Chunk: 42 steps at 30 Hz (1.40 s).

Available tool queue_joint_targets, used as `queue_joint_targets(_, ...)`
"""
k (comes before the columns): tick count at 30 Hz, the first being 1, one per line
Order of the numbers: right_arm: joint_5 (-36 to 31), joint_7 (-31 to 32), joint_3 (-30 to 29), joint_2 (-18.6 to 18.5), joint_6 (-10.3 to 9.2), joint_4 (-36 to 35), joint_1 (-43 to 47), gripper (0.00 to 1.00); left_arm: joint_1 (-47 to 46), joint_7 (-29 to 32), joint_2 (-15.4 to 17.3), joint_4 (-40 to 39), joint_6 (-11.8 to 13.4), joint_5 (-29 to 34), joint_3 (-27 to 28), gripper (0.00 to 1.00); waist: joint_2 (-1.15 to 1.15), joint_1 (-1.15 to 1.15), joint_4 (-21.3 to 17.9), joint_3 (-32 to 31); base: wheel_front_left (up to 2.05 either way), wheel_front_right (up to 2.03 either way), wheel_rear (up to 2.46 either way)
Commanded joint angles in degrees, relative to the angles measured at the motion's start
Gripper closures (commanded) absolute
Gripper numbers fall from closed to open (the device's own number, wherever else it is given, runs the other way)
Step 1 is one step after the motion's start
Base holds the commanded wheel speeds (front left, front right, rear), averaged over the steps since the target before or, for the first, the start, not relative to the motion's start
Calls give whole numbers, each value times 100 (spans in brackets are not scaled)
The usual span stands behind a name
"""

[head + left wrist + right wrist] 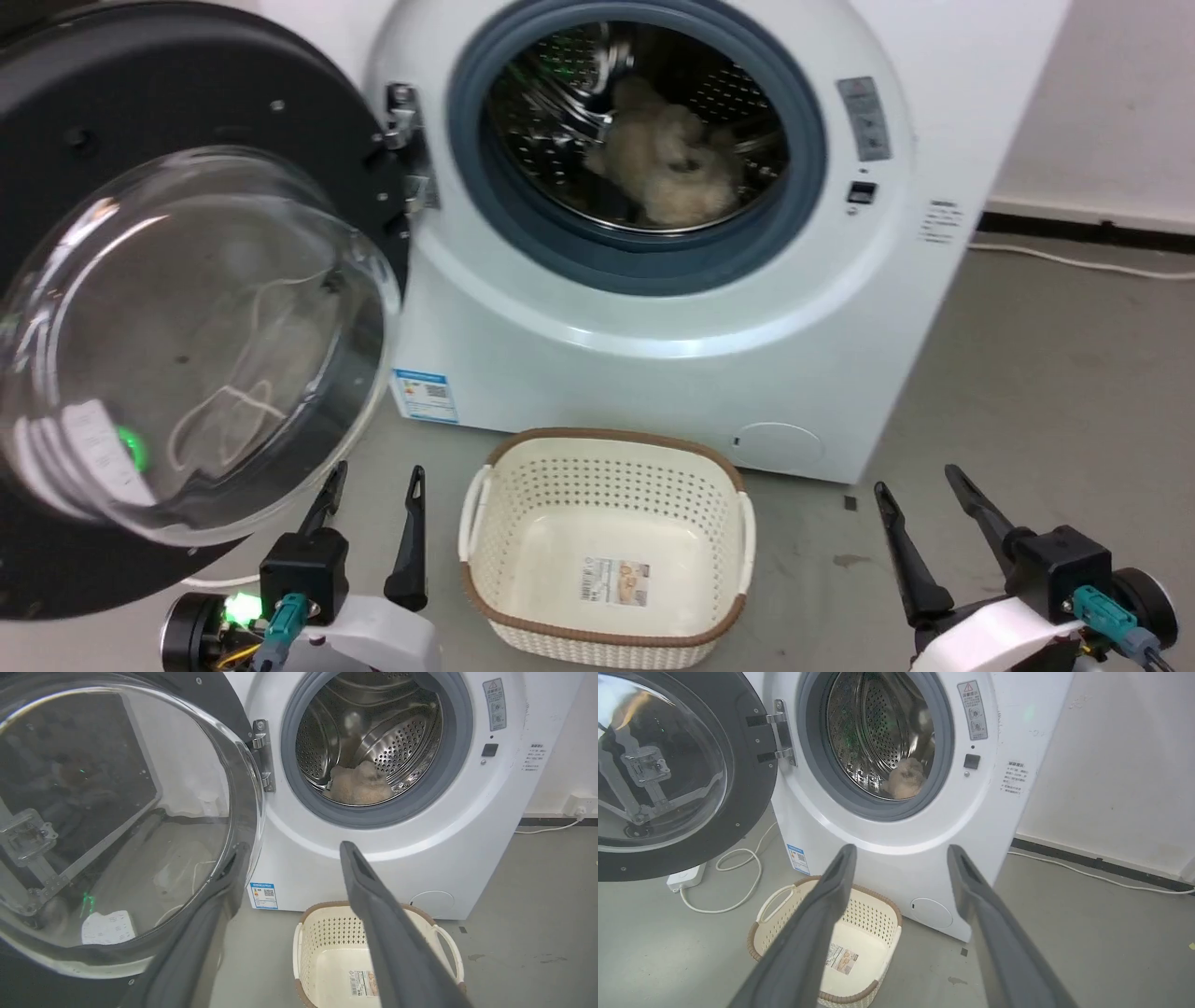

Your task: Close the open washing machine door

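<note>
Low at the front edge of the head view, the left fingers (409, 541) stand moderately apart and hold nothing. The outer tip sits just under the lower rim of the washing machine door (187, 308); whether it touches the rim cannot be told. Across at the lower right, the right fingers (904, 551) are spread just as far, also holding nothing, above bare grey floor (1046, 392).

Between the two arms, a cream perforated basket (616, 435) with a brown rim rests on the floor. It holds nothing but a printed sticker on its bottom, and it sits just in front of the washing machine (653, 373).

Further back on the left, the door is swung fully open, its clear glass bowl bulging toward the camera inside a glossy black ring. It hangs from a metal hinge (401, 121) on the left side of the opening.

Behind that, the white machine front shows a blue label (425, 395) low on the left and a round cap (780, 446) low on the right. A grey rubber gasket (523, 224) rings the steel drum, where a beige fluffy item (663, 168) lies.

Farthest right, a white cable (1074, 261) runs along the floor by the wall.
</note>
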Motion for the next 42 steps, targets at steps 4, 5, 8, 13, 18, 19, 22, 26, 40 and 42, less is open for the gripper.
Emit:
queue_joint_targets(4, 62, -125, 183, -11, 2, 96, -21, 0, 65, -123, 39, -76, 116, -19, -2, 0, 0, 0, 269, 33, 0, 0, 0)
queue_joint_targets(5, 65, -137, 224, -22, 2, 118, -47, 0, 77, -135, 38, -94, 135, -18, -2, 0, 0, 0, 299, 40, 0, 0, 0)
queue_joint_targets(8, 99, -173, 349, -56, 2, 186, -132, 0, 114, -171, 43, -143, 187, -12, -2, 0, 0, 0, 388, 62, 0, 0, 0)
queue_joint_targets(13, 163, -233, 576, -114, 2, 293, -268, 0, 184, -231, 61, -220, 265, -3, -1, 0, 0, 0, 523, 83, -1, -1, -1)
queue_joint_targets(18, 228, -293, 707, -148, 2, 372, -326, 0, 251, -290, 86, -287, 333, 13, -25, 0, 0, 0, 639, 79, -10, -10, -10)
queue_joint_targets(19, 237, -305, 728, -155, 2, 385, -327, 0, 265, -302, 92, -300, 348, 14, -28, 0, 0, 0, 662, 77, -6, -6, -6)
queue_joint_targets(22, 264, -341, 780, -169, 2, 416, -327, 0, 305, -338, 117, -332, 386, 10, -31, 0, 0, 0, 729, 70, -1, -1, -1)
queue_joint_targets(26, 291, -389, 832, -174, 3, 448, -327, 0, 348, -386, 156, -356, 422, -8, -25, 0, 0, 0, 819, 61, 0, 0, 0)
queue_joint_targets(40, 327, -580, 906, -142, 3, 537, -210, 0, 432, -578, 222, -389, 482, -51, -42, 0, 0, 0, 1192, 45, 0, 0, 0)
queue_joint_targets(42, 334, -604, 913, -134, 3, 539, -190, 0, 437, -602, 229, -389, 489, -51, -53, 0, 0, 0, 1239, 44, 0, 0, 0)
